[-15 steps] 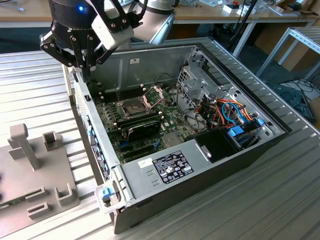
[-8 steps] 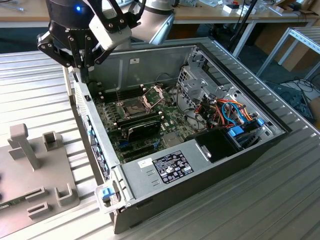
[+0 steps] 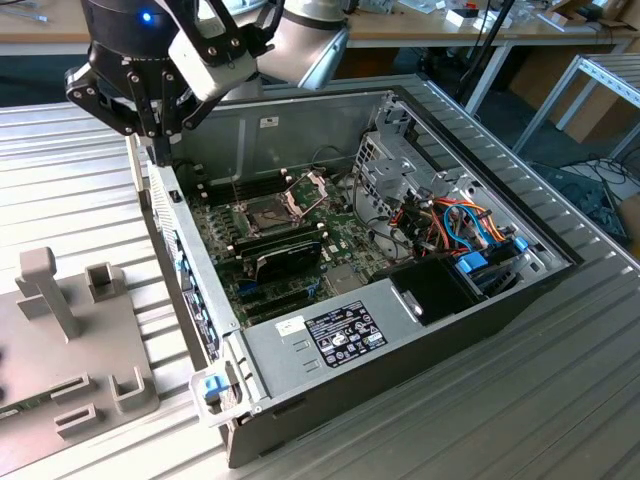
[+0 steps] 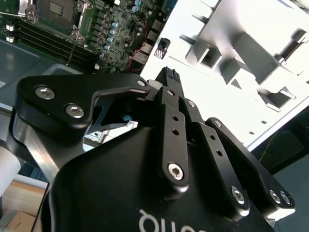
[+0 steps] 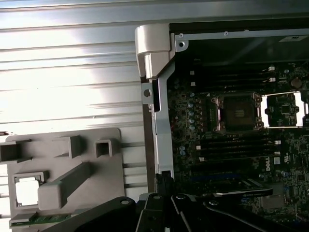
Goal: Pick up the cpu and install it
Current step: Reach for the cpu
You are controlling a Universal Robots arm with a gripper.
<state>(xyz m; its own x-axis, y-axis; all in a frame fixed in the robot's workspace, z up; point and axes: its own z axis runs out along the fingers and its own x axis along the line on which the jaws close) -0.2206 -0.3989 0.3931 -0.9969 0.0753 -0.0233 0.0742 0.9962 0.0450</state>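
Note:
The cpu (image 5: pixel 27 191) appears as a pale, glaring square lying flat in a square pocket of the grey fixture block (image 5: pixel 72 169) outside the computer case. My gripper (image 3: pixel 160 148) hangs above the case's side wall on the exterior view's left, between the fixture and the motherboard. Its fingers look shut with nothing between them, and its tip (image 4: pixel 167 76) (image 5: pixel 164 181) is seen in both wrist views. The bare processor socket (image 5: pixel 237 112) (image 3: pixel 262 212) lies on the motherboard with its hinged metal frame (image 5: pixel 285 108) (image 3: pixel 306 190) swung open beside it.
The open case (image 3: pixel 400 330) holds a black expansion card (image 3: pixel 285 262), memory slots, a drive cage (image 3: pixel 385 170) and coloured cables (image 3: pixel 465 235). The grey fixture (image 3: pixel 60 350) has upright posts. A green memory stick (image 5: pixel 46 218) lies at its edge. Everything rests on a ribbed metal table.

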